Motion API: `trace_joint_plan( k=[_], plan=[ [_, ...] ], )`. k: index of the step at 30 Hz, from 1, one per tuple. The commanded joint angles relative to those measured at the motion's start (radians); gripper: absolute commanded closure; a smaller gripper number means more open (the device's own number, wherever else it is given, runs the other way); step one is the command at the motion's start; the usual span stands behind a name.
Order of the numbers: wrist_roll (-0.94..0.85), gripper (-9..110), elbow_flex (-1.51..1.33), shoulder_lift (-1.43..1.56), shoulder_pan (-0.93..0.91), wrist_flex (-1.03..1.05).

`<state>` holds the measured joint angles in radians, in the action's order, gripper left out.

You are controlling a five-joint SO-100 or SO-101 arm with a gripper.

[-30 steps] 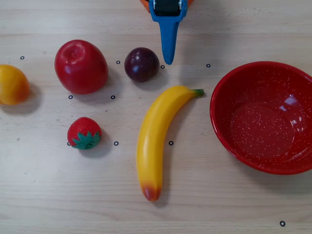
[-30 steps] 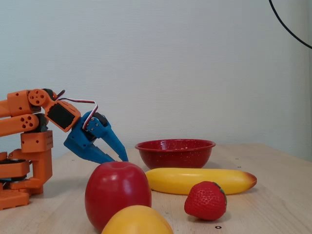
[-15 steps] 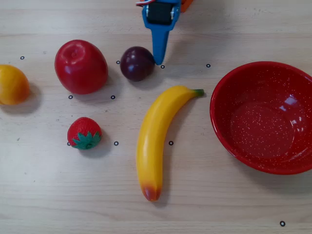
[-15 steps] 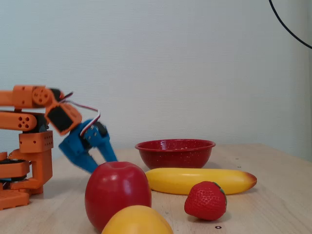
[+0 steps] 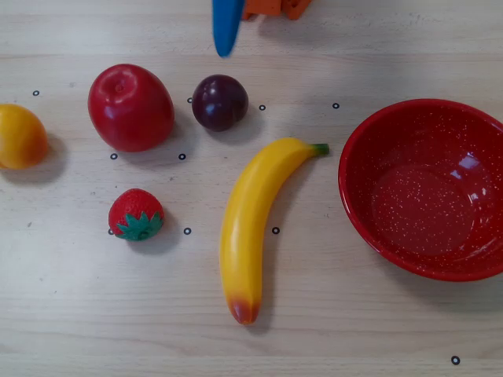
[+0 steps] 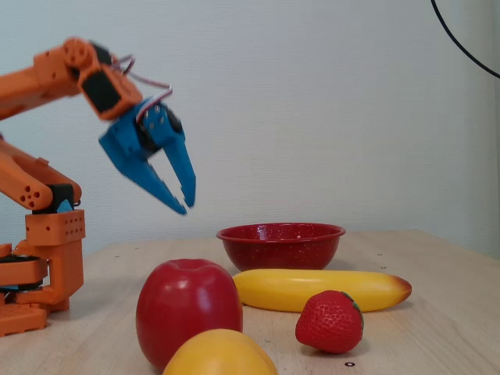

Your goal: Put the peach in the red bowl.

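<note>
Peach (image 5: 20, 137) position: far left edge of the overhead view, resting on the wooden table (image 5: 354, 330), well apart from the red bowl (image 5: 357, 169); in the fixed view it sits at the bottom foreground (image 6: 219, 353), directly in front of the apple.

Remaining items, largest to smallest:

- Orange arm (image 6: 43, 78): mounted at the left of the fixed view, raised above the table and angled downward.
- Red bowl: glossy with fine white speckles, upright and holding nothing, at the right edge of the overhead view.
- Banana (image 5: 250, 220): lying diagonally between the bowl and the other fruit, green stem end pointing toward the bowl.
- Red apple (image 5: 130, 107): just right of the peach in the overhead view.
- Blue gripper (image 6: 187, 205): suspended in the air, jaws nearly closed with nothing between them; one blue finger (image 5: 226, 27) enters the overhead view at the top edge, above the plum.
- Plum (image 5: 220, 102): dark purple, just beside the apple.
- Strawberry (image 5: 136, 214): below the apple in the overhead view.
</note>
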<state>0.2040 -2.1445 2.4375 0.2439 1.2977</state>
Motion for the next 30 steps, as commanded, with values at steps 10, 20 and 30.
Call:
trace_joint_plan(
  k=[10,20,30],
  plan=[
    [0.147,101,0.785,-0.529,0.249,0.327],
    [0.282,101,1.342,-1.003,0.479,0.465],
    [0.439,101,1.580,-1.281,0.609,0.449]
  ],
)
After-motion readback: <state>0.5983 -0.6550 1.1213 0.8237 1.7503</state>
